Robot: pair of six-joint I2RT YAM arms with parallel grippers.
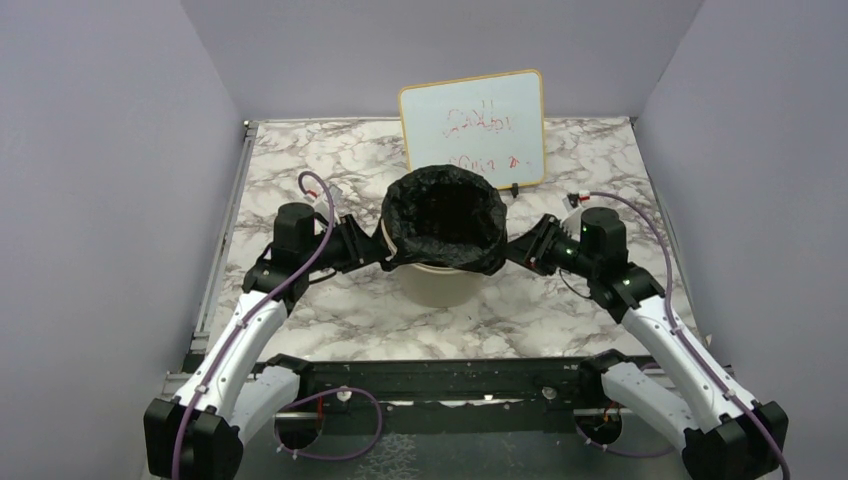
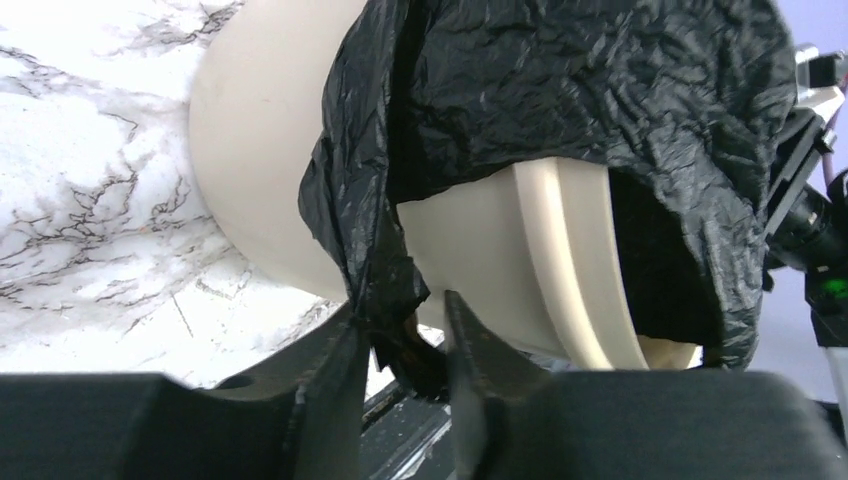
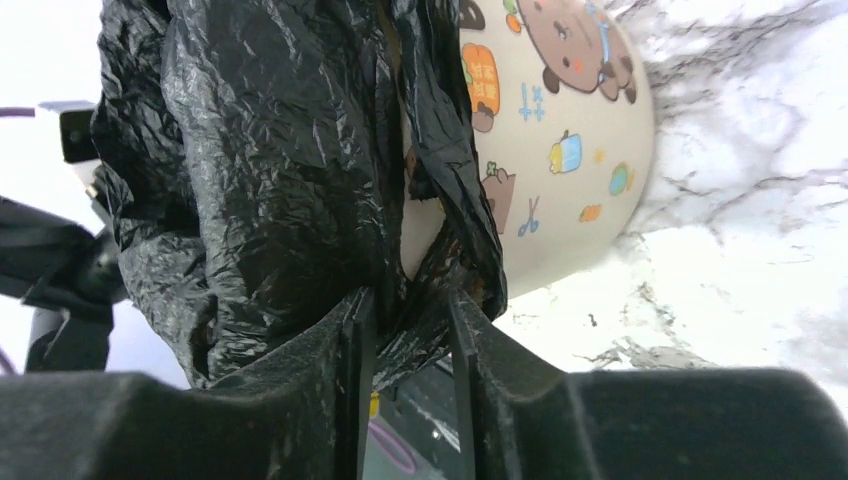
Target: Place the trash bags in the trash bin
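Note:
The cream trash bin point(image 1: 435, 285) stands mid-table, lined with the glossy black trash bag point(image 1: 445, 210), whose edge is folded down over the rim. My left gripper point(image 1: 385, 255) is at the bin's left side. In the left wrist view the bin point(image 2: 270, 150) and the bag point(image 2: 600, 90) fill the frame; the gripper point(image 2: 405, 330) is slightly open with a hanging bag corner between its jaws. My right gripper point(image 1: 510, 250) is at the bin's right side. In the right wrist view it point(image 3: 412, 310) is slightly open with the bag's point(image 3: 270, 150) hem between its jaws, against the cartoon-printed bin point(image 3: 560, 150).
A white whiteboard point(image 1: 475, 125) with red writing stands upright just behind the bin. The marble table point(image 1: 300, 320) is walled by grey panels on the left, right and back. A black rail point(image 1: 430, 375) runs along the near edge.

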